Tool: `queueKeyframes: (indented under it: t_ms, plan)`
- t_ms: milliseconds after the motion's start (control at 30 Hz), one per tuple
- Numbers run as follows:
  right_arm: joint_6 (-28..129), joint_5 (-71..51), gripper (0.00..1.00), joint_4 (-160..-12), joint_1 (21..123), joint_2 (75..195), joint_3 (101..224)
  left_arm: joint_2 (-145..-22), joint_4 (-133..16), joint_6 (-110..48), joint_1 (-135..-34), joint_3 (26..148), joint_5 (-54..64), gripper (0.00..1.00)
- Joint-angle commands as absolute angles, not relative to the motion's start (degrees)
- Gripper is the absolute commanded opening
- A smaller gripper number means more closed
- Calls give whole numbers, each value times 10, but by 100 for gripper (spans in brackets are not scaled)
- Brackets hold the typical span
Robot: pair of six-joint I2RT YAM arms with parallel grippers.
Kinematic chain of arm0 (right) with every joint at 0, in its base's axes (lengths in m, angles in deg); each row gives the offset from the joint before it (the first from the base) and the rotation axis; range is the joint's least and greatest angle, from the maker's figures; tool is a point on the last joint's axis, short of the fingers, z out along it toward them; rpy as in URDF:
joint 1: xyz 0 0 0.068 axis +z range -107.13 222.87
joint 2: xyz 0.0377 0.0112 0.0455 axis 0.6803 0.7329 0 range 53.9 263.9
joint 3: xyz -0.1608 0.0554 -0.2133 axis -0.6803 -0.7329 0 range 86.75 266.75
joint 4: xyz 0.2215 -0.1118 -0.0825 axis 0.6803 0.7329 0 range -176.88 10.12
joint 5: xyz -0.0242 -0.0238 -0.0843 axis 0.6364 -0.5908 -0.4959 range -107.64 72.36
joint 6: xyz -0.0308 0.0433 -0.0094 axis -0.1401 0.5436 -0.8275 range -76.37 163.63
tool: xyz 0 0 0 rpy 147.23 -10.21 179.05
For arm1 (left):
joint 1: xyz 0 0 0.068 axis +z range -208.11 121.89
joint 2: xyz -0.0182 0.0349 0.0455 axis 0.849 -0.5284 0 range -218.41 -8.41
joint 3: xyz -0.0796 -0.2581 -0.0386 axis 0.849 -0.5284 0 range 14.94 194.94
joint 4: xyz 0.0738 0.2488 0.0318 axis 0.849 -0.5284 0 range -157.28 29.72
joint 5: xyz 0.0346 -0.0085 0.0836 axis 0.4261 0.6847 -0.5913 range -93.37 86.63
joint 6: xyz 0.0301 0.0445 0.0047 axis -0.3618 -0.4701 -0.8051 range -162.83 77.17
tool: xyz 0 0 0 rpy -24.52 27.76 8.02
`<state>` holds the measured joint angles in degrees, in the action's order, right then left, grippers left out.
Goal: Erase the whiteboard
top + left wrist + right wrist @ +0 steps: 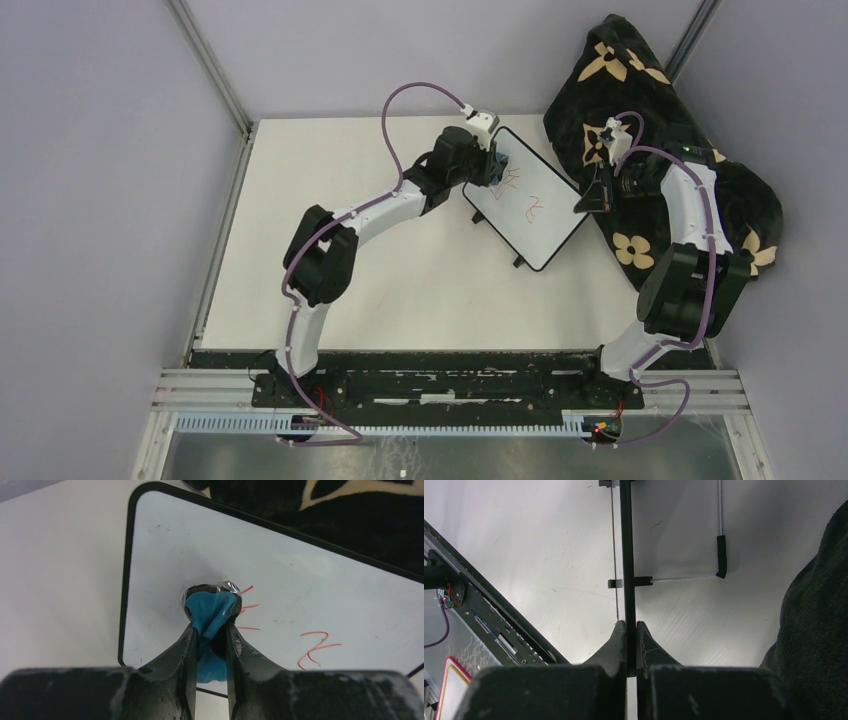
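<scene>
The left pincer (212, 626) is clamped on a soft, crumpled blue wad (209, 607), whose tip is pressed to the whiteboard (325, 575). The right pincer (631, 625) is closed on the board's thin black frame (626, 555), steadying it edge-on. The board sits toward the bench's (400, 280) far right corner, its long axis running diagonally from far-left to near-right. The wad rests at the far-left end. The red scribbles (315, 647) lie onward from it along that axis, some just beside the wad and one loop well apart toward the right pincer, so the left arm is the one placed to wipe, and its stroke should probably run near-right. The board's face is smooth, glossy and hard, with rounded corners. A plush black blanket (650, 100) with tan flowers is heaped beside the board at the bench's right edge.
</scene>
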<state>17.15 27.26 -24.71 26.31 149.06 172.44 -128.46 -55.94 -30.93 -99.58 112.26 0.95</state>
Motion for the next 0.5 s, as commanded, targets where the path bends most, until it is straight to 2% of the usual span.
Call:
queueKeyframes:
  t_ms: [0, 133, 467]
  plan:
    - [149, 239, 1, -251, 261, 1487, 1731, -1317, -544, -346, -985, 1190, 47, 3]
    - [146, 240, 0, -248, 260, 1484, 1731, -1348, -542, -349, -986, 1228, 53, 3]
    - [141, 244, 1, -247, 259, 1480, 1726, -1373, -520, -334, -985, 1237, 54, 3]
